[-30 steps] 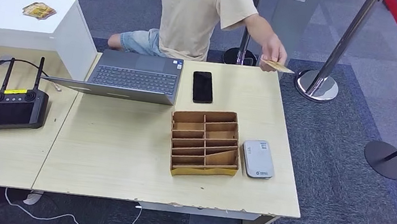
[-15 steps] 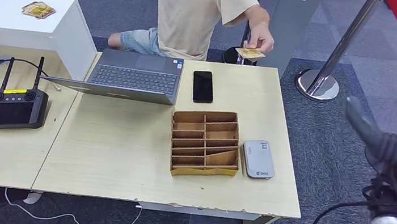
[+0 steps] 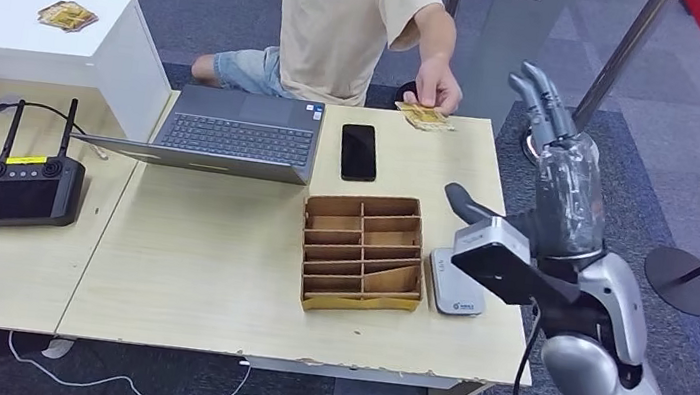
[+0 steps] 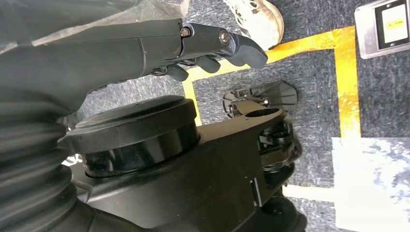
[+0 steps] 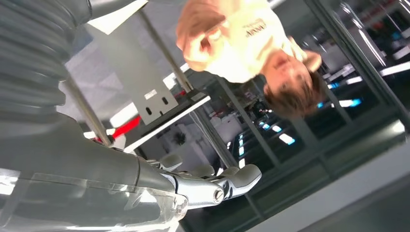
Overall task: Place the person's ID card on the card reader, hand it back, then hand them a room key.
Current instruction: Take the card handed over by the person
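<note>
The ID card [image 3: 423, 116] is over the far edge of the table [image 3: 216, 272], in the person's fingers [image 3: 437, 89]. The card reader [image 3: 455, 281] sits beside the wooden tray [image 3: 360, 252], partly behind the right hand [image 3: 551, 152], raised with fingers apart, holding nothing. The left hand [image 4: 193, 46] hangs over the floor, fingers extended, empty.

The light wooden table [image 3: 216, 272] carries an open grey laptop [image 3: 233, 133], a black smartphone [image 3: 359, 152], a brown cardboard compartment tray [image 3: 360, 252] and a grey card reader [image 3: 451, 289] just beside the right hand [image 3: 538, 195]. A black remote controller [image 3: 22, 190] lies farthest from that hand.
</note>
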Robot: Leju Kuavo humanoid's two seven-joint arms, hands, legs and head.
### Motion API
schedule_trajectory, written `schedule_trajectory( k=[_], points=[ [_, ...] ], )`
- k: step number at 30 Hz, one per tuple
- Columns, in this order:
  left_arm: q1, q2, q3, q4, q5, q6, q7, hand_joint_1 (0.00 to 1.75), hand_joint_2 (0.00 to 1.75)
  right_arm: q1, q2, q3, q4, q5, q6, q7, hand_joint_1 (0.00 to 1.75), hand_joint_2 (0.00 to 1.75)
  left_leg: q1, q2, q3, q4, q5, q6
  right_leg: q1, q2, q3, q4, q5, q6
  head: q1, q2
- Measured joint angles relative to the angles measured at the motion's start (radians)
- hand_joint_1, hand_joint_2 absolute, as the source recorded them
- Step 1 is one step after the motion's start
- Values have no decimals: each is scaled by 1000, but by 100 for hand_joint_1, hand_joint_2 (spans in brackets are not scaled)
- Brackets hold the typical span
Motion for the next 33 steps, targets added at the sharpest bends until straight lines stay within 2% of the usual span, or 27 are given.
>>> schedule_trajectory(
  k=[15, 19, 20, 23, 24, 33],
  points=[
    [-4, 4, -53, 0, -47, -10, 34, 0, 175, -89, -16, 244, 198, 445, 114, 59, 0, 175, 0, 0, 0, 0, 0, 0, 0, 0, 0, 0, 0, 0, 0, 0],
    [-8, 5, -65, 0, -54, -12, 40, 0, 175, -99, -20, 289, 241, 502, 126, 70, 1, 175, 0, 0, 0, 0, 0, 0, 0, 0, 0, 0, 0, 0, 0, 0],
    [-9, 5, -69, 0, -56, -13, 40, 0, 175, -100, -20, 296, 249, 506, 126, 72, 38, 175, 0, 0, 0, 0, 0, 0, 0, 0, 0, 0, 0, 0, 0, 0],
    [-12, 5, -76, 0, -58, -13, 43, 0, 175, -102, -21, 312, 271, 511, 122, 75, 168, 175, 0, 0, 0, 0, 0, 0, 0, 0, 0, 0, 0, 0, 0, 0],
    [-12, 5, -77, 0, -58, -13, 44, 0, 175, -102, -21, 316, 277, 511, 121, 75, 175, 175, 0, 0, 0, 0, 0, 0, 0, 0, 0, 0, 0, 0, 0, 0],
    [-16, 5, -88, 0, -64, -12, 46, 0, 175, -103, -22, 353, 313, 511, 112, 75, 175, 175, 0, 1, 0, 0, 0, 0, 0, 0, -1, 0, 0, 0, 0, 0]
  ],
)
